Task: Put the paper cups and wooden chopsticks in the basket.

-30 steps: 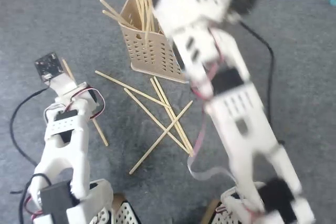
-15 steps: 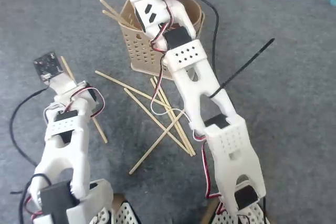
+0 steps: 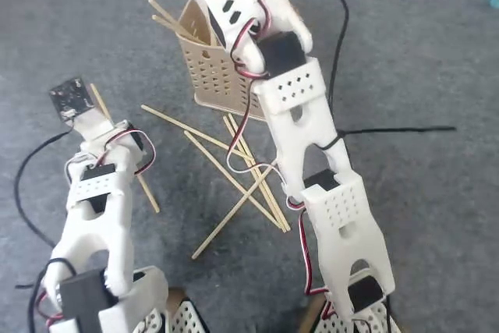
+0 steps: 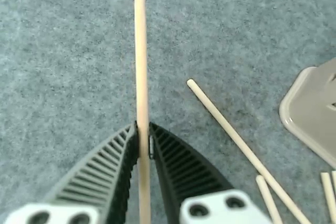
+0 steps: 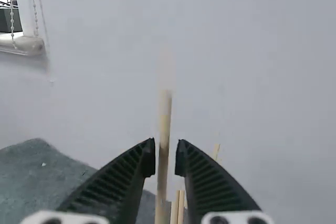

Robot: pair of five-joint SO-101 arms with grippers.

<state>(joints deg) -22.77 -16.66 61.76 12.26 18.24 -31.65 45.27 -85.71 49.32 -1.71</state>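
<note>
Our left gripper [image 4: 143,129] clamps one chopstick [image 4: 139,51] low over the carpet [image 3: 437,193], and loose chopsticks [image 3: 242,177] lie midway. Above the basket [image 3: 209,76], our right gripper [image 5: 165,156] straddles a stick [image 5: 164,114]. It is not gripping. We should aim it steeply inside.

Left gripper [image 4: 143,132] clamping a chopstick [image 4: 139,51].
A second chopstick [image 4: 231,129] lies near it on the grey carpet [image 4: 63,51].

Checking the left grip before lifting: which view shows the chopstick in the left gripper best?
The left wrist view: the chopstick runs straight between the shut fingers of the left gripper. In the high view the arm covers the grip, and the stick's ends poke out. The right wrist view faces a wall.
</note>
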